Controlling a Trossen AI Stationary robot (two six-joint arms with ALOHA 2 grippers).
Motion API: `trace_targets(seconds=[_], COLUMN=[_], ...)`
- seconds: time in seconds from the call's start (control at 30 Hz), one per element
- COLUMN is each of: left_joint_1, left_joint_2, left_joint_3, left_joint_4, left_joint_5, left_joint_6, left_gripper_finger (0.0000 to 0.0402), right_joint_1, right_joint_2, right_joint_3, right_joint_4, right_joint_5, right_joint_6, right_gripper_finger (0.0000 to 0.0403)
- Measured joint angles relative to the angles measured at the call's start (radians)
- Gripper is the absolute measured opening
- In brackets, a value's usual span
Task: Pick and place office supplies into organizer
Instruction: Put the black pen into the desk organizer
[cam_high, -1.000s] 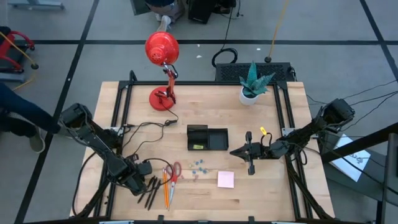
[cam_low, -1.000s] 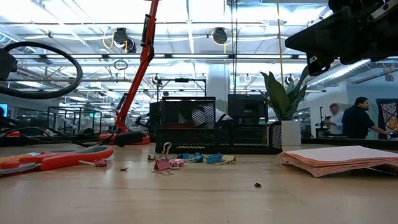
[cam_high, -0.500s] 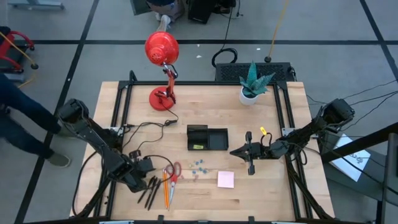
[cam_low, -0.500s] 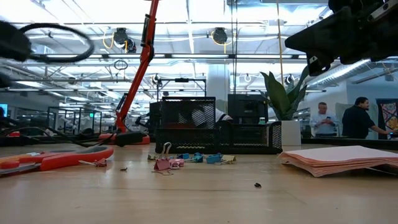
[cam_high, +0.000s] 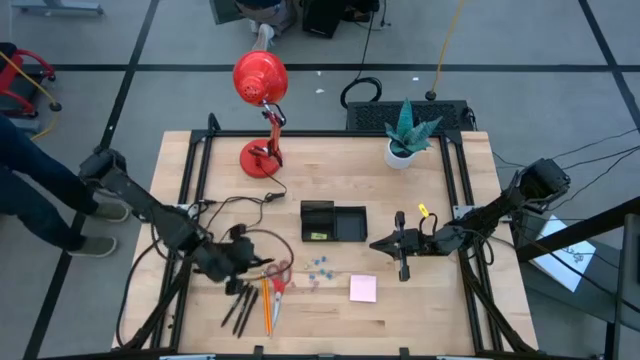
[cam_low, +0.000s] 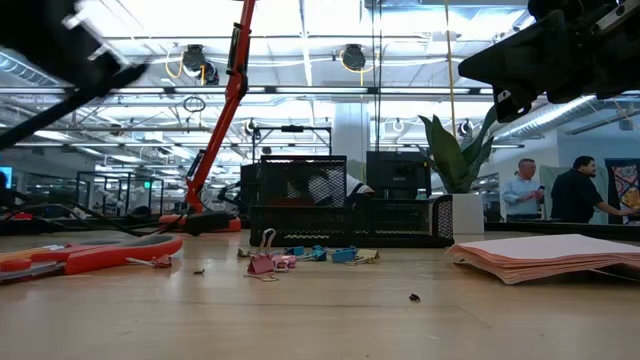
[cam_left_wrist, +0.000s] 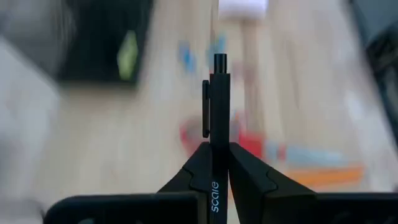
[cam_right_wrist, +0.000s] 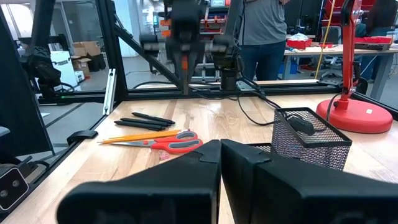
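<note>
Legible text, one item: the word "scale", small light lettering running lengthwise along the barrel of the slim black clip pen (cam_left_wrist: 219, 118), near its gripped end at 6 o'clock in the left wrist view. No other lettering reads.

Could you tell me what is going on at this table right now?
The left gripper is shut on a black pen, holding it above the table near the scissors and orange pencils. The right gripper waits shut beside the black organizer. More pens, blue clips and the pink sticky-note pad lie on the wood.
</note>
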Motion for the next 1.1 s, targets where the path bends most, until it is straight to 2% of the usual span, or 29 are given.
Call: trace_targets(seconds=[0.23, 0.4, 0.53, 0.8, 1.1], left_joint_1=[0.152, 0.267, 0.368, 0.551, 0.694], left_joint_2=[-0.073, -0.035, 0.031, 0.211, 0.385], left_joint_3=[0.002, 0.002, 0.002, 0.003, 0.003], left_joint_4=[0.32, 0.503, 0.639, 0.905, 0.984], left_joint_5=[-0.024, 0.025, 0.094, 0.299, 0.411], left_joint_6=[0.394, 0.556, 0.619, 0.698, 0.683], left_gripper_finger=[0.0043, 0.0043, 0.0044, 0.0044, 0.0044], right_joint_1=[0.0, 0.0, 0.0, 0.0, 0.0], right_joint_2=[0.0, 0.0, 0.0, 0.0, 0.0], right_joint_3=[0.0, 0.0, 0.0, 0.0, 0.0], right_joint_4=[0.0, 0.0, 0.0, 0.0, -0.001], right_joint_5=[0.0, 0.0, 0.0, 0.0, 0.0], right_joint_6=[0.0, -0.004, -0.007, -0.014, -0.013], right_gripper_finger=[0.0004, 0.0004, 0.0004, 0.0004, 0.0004])
